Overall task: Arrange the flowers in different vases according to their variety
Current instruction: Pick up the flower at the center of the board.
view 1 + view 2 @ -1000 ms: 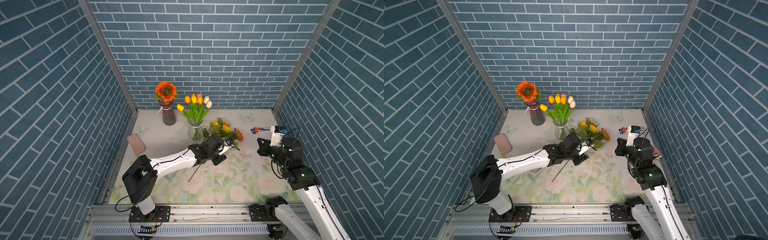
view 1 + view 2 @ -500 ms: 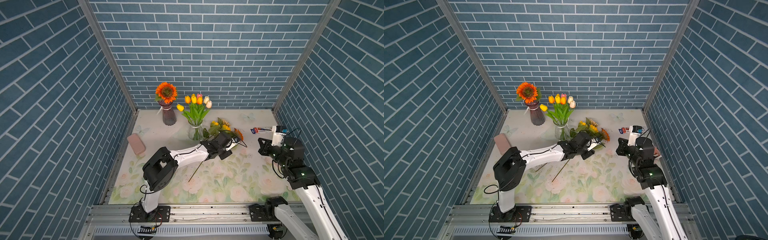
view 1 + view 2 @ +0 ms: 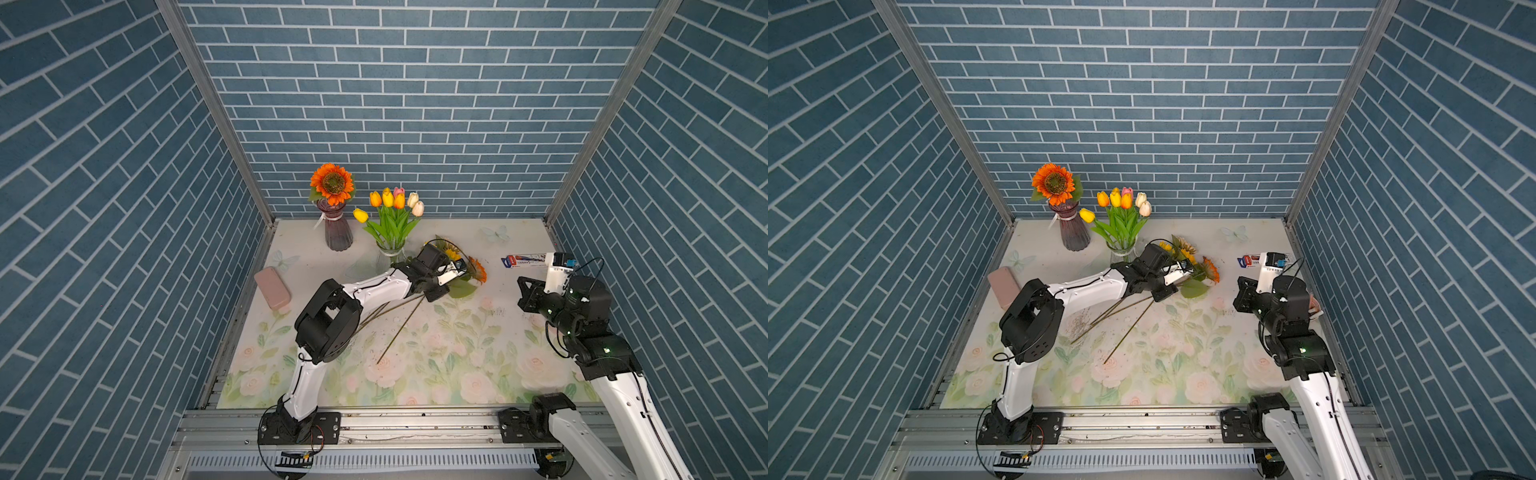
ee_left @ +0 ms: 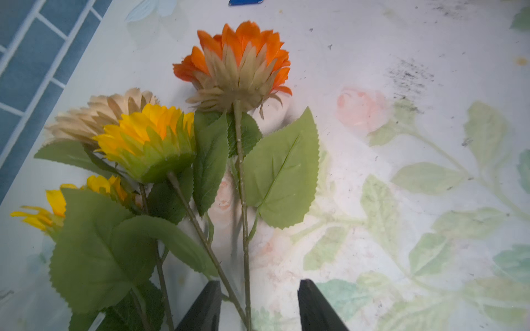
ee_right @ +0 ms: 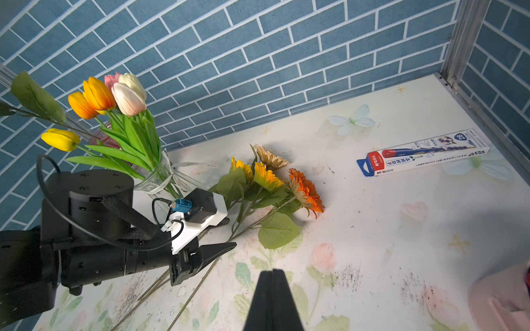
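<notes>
Loose sunflowers (image 5: 268, 179) on floral mat (image 3: 457, 353)

Floral mat (image 3: 457, 374): front strip bare and open to approach, as is the gap between the loose sunflowers (image 3: 476, 269) and the pencil box (image 3: 523, 261). Obstacles: left arm (image 3: 374, 289) lying across mid-mat over the stems; clear vase (image 3: 389, 262) of tulips (image 3: 392, 201) just behind it; purple vase (image 3: 337, 232) at back; pink case (image 3: 272, 287) at left edge.

Light was bright and even; faint shadows fell beside the sunflowers (image 4: 238, 66); the leaves (image 4: 94, 252) beside them were sharp.
</notes>
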